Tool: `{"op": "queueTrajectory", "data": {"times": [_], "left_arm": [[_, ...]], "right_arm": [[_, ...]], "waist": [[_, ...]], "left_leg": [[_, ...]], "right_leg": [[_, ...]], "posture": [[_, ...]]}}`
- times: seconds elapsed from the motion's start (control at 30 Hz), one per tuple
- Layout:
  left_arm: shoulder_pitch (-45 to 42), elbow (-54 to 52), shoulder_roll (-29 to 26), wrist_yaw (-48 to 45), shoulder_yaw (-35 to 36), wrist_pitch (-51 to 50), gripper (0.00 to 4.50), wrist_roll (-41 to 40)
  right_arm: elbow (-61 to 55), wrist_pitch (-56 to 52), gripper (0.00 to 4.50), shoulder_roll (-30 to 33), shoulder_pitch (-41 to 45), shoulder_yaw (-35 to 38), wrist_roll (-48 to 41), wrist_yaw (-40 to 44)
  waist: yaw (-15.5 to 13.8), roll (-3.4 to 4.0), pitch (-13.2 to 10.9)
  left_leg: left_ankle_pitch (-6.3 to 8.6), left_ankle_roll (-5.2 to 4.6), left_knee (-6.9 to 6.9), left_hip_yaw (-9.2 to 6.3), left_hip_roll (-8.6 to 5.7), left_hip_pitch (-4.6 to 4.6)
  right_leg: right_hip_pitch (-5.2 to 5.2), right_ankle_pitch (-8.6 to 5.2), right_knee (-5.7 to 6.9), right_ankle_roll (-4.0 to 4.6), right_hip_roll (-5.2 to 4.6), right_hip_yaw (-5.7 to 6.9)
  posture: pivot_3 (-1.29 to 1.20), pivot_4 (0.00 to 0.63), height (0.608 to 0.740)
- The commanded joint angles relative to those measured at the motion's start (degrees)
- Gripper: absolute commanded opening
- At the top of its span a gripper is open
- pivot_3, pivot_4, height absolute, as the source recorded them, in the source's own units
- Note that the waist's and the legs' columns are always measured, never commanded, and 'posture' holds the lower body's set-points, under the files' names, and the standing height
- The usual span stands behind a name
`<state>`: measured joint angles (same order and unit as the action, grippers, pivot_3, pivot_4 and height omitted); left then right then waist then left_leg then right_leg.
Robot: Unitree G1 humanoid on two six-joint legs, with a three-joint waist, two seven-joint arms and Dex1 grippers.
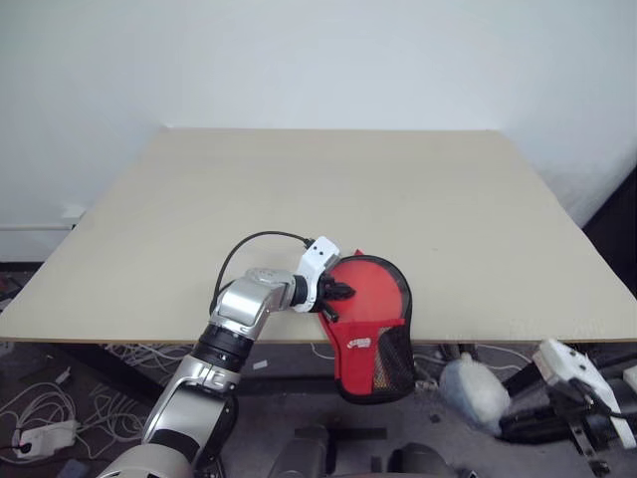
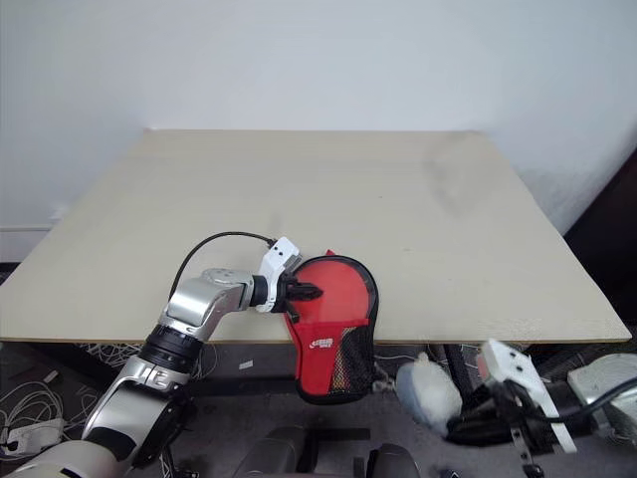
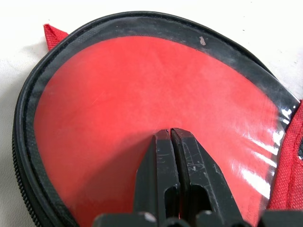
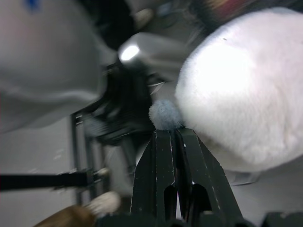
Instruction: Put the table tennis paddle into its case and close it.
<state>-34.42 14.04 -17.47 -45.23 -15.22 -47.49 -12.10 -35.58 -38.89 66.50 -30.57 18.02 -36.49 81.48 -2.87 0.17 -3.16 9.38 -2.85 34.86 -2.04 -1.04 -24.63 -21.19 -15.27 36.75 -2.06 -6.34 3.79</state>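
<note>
Both arms low; left arm (image 1: 239,314) bent tableward.

The two eye views look from the robot's head, forward and down, from some distance. Both take in the whole counter (image 1: 328,189), the white wall behind it, and the near edge where the case (image 1: 366,324) hangs over. They share almost the same scene; in the right eye view everything sits a little more to the left.

The left wrist view looks along the left claw (image 3: 169,133) from very near, straight at the clear side of the case (image 3: 142,109).

The right wrist view looks along the right claw (image 4: 174,135), also very near, facing a soft white ball (image 4: 246,90) below the counter edge, which both eye views show too.
</note>
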Motion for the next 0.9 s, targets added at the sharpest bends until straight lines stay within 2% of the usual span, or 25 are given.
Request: {"op": "queueTrajectory", "data": {"times": [0.03, 0.23, 0.43, 0.6, 0.63, 0.67, 0.8, 0.9], "left_arm": [[1.76, 4.43, -0.88, 2.12, -1.4, -1.57, 0.0, 2.52], [1.29, 4.93, -0.47, 2.14, -1.56, -1.42, 0.0, 2.4], [0.86, 5.88, -0.7, 1.94, -1.57, -0.66, 0.0, 2.66], [0.42, 6.41, -1.16, 1.76, -1.48, -0.2, 0.0, 2.72], [0.42, 6.46, -1.22, 1.78, -1.46, -0.13, 0.0, 2.74], [0.43, 6.47, -1.25, 1.82, -1.41, -0.11, 0.0, 2.73], [0.57, 6.25, -1.42, 1.94, -1.21, -0.26, 0.0, 2.64], [0.6, 6.23, -1.53, 1.91, -1.18, -0.32, 0.0, 2.61]], "right_arm": [[-2.72, 0.74, 0.02, 0.65, -2.74, 2.58, -0.26, 2.29], [-3.0, 7.02, 0.02, 0.96, -9.3, 1.45, 5.18, 3.71], [3.34, 4.22, 0.02, -1.72, 5.73, -4.13, 2.8, -3.0], [6.05, 3.07, 0.02, -2.67, 13.5, -6.78, 2.77, -4.61], [6.19, 2.55, 0.45, -2.6, 14.5, -7.02, 2.48, -4.72], [6.3, 1.87, 0.64, -2.65, 15.64, -7.23, 2.06, -4.94], [7.74, 0.46, 1.96, -3.69, 20.97, -7.82, 0.74, -6.35], [8.93, -1.65, 1.96, -4.94, 25.23, -7.72, -1.69, -7.3]], "waist": [[0.06, 0.03, 0.02], [-0.07, 0.08, 0.17], [0.12, 0.02, 0.27], [0.26, 0.01, 0.32], [0.29, 0.01, 0.32], [0.31, -0.01, 0.33], [0.44, -0.02, 0.36], [0.55, -0.04, 0.37]], "left_leg": [[0.0, -0.01, 0.02, 0.02, 0.0, 0.01], [0.12, -0.17, 0.12, 0.04, -0.12, -0.01], [0.25, -0.27, 0.25, 0.05, -0.21, 0.02], [0.25, -0.26, 0.28, 0.04, -0.2, 0.03], [0.25, -0.26, 0.28, 0.06, -0.21, 0.04], [0.25, -0.27, 0.29, 0.05, -0.21, 0.03], [0.25, -0.27, 0.3, 0.04, -0.21, 0.04], [0.25, -0.27, 0.3, 0.03, -0.2, 0.04]], "right_leg": [[0.0, 0.01, 0.0, -0.01, -0.06, 0.01], [0.09, -0.01, -0.02, -0.07, -0.58, 0.21], [0.15, 0.01, -0.03, -0.3, -0.61, 0.26], [0.15, 0.02, -0.02, -0.31, -0.61, 0.26], [0.15, 0.02, -0.01, -0.31, -0.61, 0.26], [0.15, 0.02, -0.01, -0.32, -0.61, 0.26], [0.15, 0.05, -0.01, -0.34, -0.61, 0.26], [0.14, 0.05, 0.0, -0.35, -0.61, 0.26]], "posture": [[0.0, 0.0, 0.722], [0.0, 0.0, 0.722], [0.0, 0.0, 0.722], [0.0, 0.0, 0.722], [0.0, 0.0, 0.722], [0.0, 0.0, 0.722], [0.0, 0.0, 0.722], [0.0, 0.0, 0.722]]}}
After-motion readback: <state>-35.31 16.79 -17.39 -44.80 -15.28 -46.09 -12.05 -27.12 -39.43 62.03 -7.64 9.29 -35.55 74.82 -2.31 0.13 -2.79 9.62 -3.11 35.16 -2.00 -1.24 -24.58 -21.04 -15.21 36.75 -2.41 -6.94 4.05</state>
